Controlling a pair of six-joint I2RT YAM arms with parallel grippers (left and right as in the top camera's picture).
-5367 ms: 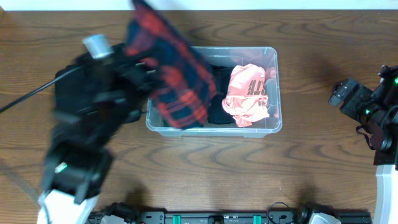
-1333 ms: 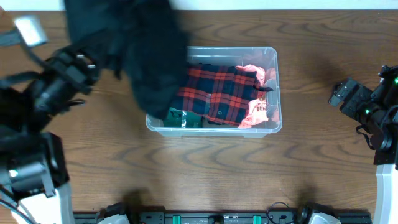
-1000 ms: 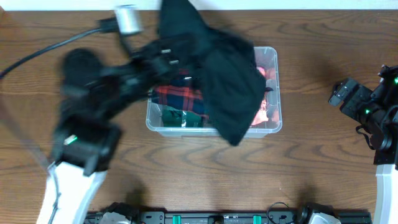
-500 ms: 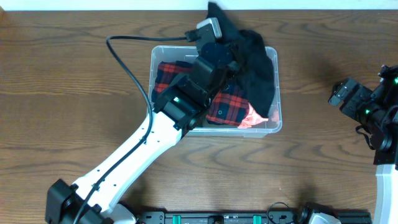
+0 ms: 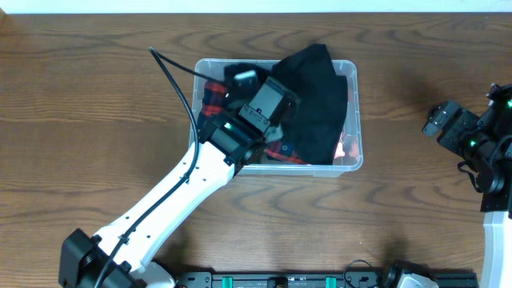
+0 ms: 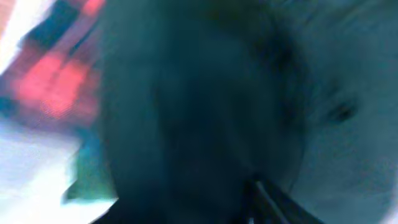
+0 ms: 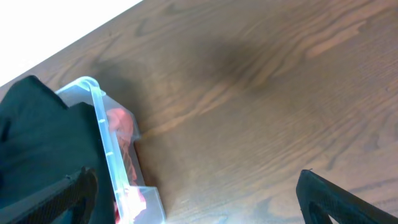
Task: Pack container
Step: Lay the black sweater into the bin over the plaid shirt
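1. The container [image 5: 357,120] stands upright on the table [image 5: 96,120], a little toward 12 o'clock from the table's middle in the overhead view. Its open mouth faces straight up. Its long axis runs from 9 o'clock to 3 o'clock, with the short walls at those two ends.

2. Inside, a black garment [image 5: 320,96] covers the half toward 3 o'clock. It bunches up at the 12 o'clock rim, where a peak of cloth appears to rise to the rim or above it. Red plaid cloth [image 5: 210,96] shows beneath it on the 9 o'clock side. A bit of pink cloth [image 5: 346,147] shows in the corner toward 4 o'clock.

3. Packing looks well advanced, with at least three pieces already in the bin. The black garment seems the one in hand: it is inside but not settled. What looks left is to let it go and press the raised cloth below the rim. No other garment shows outside the bin, though I cannot say whether more are to come.

4. The left gripper [image 5: 268,100] reaches in from 7 o'clock and sits over the middle of the bin, down among the cloth. Its wrist view is only blurred dark fabric, so I cannot tell whether its fingers are apart or clamped.

5. The right gripper [image 7: 196,202] hangs over bare wood at 3 o'clock, well apart from the bin. Its fingers are spread wide and hold nothing.
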